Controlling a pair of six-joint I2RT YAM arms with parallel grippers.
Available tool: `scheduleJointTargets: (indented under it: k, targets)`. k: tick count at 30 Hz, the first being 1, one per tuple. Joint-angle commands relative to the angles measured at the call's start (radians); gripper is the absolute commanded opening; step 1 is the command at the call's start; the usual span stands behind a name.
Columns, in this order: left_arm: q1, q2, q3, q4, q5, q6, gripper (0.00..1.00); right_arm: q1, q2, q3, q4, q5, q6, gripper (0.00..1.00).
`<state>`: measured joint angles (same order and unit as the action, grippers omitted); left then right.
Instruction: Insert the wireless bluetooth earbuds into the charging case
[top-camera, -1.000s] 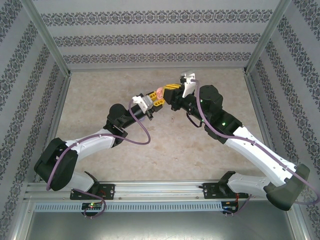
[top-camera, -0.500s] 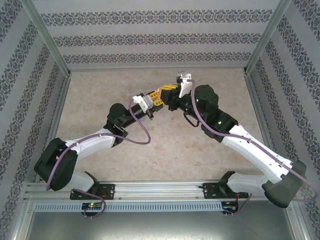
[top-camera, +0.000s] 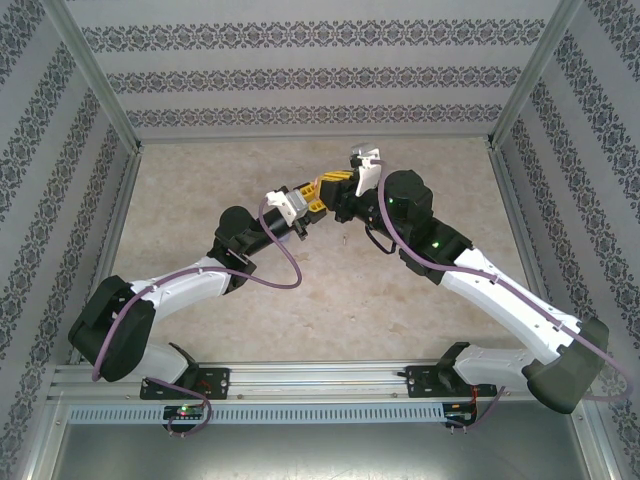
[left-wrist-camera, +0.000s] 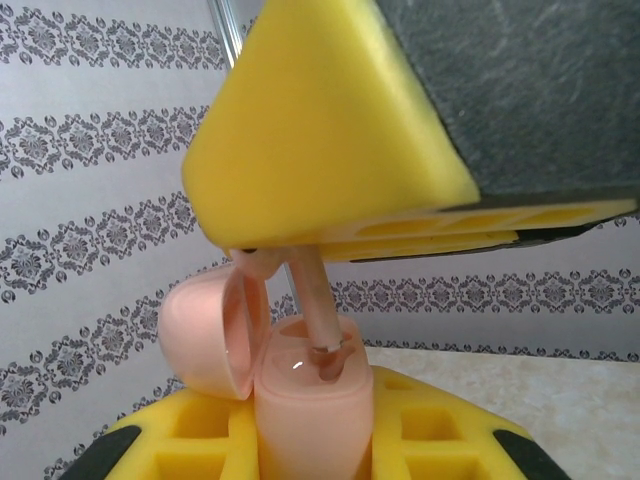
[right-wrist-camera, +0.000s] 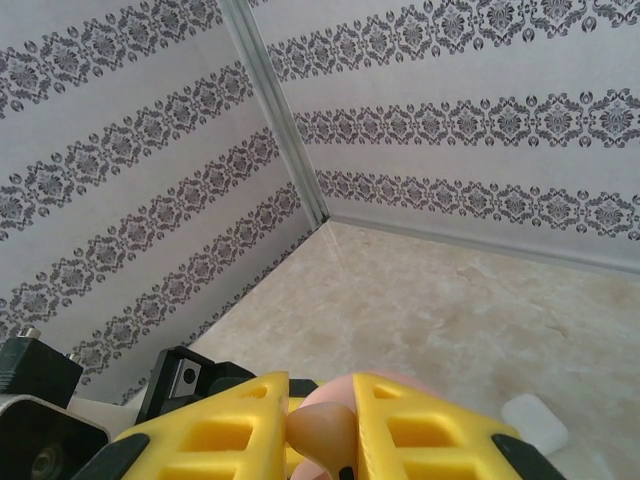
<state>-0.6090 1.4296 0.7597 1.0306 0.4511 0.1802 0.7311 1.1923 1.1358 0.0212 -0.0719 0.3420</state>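
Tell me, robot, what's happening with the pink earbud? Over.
Left tool shut on pink case, lid open. Right tool shut on pink earbud, stem tip inside case mouth. Nothing blocking.

Over the far middle of the table (top-camera: 350, 310) the left gripper (top-camera: 310, 200) and the right gripper (top-camera: 337, 186) meet tip to tip, the left gripper on the left. The charging case (left-wrist-camera: 315, 410) stands upright between the left gripper's fingers, its lid (left-wrist-camera: 205, 335) hinged open to the left in the left wrist view. Directly above, the right gripper pinches an earbud (left-wrist-camera: 312, 300) whose stem reaches down into the case's open top. In the right wrist view a small block (right-wrist-camera: 535, 422) lies on the table, right of that gripper's fingers.
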Motion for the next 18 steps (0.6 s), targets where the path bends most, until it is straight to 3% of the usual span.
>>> scheduleJointTargets:
  k: [1,18]
  targets:
    - [-0.013,-0.029,0.032,0.017,0.012,0.008,0.00,0.002,-0.013,-0.027,0.017,0.002,0.008,0.22]
    - [-0.011,-0.044,0.034,-0.002,0.004,0.019,0.00,-0.019,-0.031,-0.062,0.021,0.000,0.022,0.20]
